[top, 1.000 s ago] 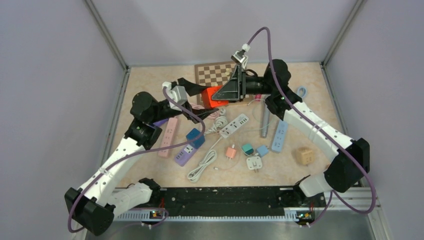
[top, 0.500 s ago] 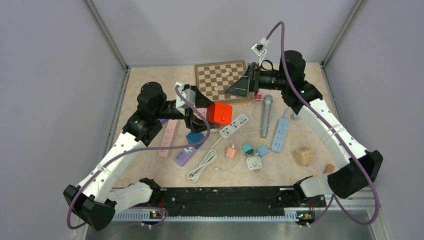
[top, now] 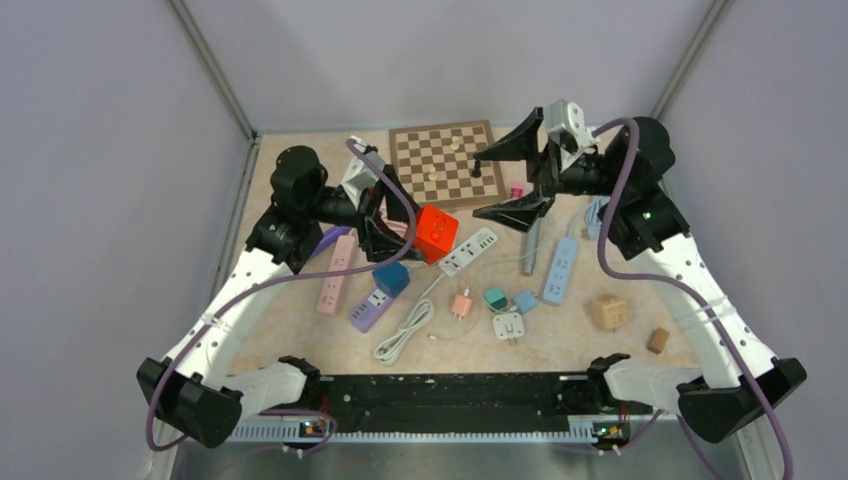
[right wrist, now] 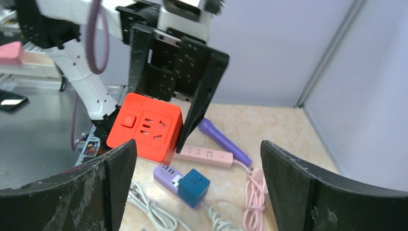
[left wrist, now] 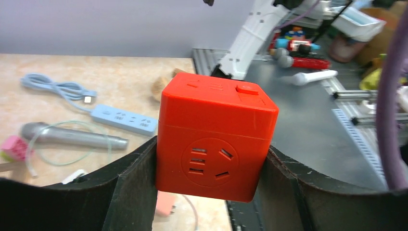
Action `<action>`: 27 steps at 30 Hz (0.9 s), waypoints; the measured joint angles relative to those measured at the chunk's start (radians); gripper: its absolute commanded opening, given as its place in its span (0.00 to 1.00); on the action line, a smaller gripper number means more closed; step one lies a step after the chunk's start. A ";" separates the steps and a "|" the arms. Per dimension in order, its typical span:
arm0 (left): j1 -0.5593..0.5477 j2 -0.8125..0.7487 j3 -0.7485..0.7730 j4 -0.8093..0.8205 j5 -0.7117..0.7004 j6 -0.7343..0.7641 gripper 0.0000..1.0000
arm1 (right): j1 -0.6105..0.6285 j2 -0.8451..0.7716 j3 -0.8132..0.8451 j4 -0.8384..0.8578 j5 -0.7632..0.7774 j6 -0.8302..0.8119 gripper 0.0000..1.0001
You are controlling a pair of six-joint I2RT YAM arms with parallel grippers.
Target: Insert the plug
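Observation:
My left gripper (top: 385, 222) is shut on a red cube socket (top: 437, 232) and holds it above the table; in the left wrist view the cube (left wrist: 215, 139) sits between both fingers with a round socket face toward the camera. My right gripper (top: 515, 180) is open and empty, raised by the chessboard, facing the cube, which shows in the right wrist view (right wrist: 144, 127). Loose plugs lie on the table: a pink one (top: 461, 305), a teal one (top: 494, 297), a blue one (top: 525, 301) and a white one (top: 508, 326).
A chessboard (top: 445, 160) lies at the back. On the table are a white power strip (top: 469, 250), a pink strip (top: 338, 272), a purple strip (top: 371, 310) with a dark blue cube (top: 391, 276), a light blue strip (top: 559, 271), a grey microphone (top: 529, 245), a tan cube (top: 608, 311) and a coiled white cable (top: 405, 335).
My right gripper has drawn back from the red cube to the right and opened wide. My left gripper still holds the cube, a little nearer the table's middle.

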 measured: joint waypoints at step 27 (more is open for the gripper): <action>-0.003 0.071 0.025 -0.044 0.230 -0.204 0.00 | 0.320 0.218 0.211 -0.558 -0.091 -0.694 0.98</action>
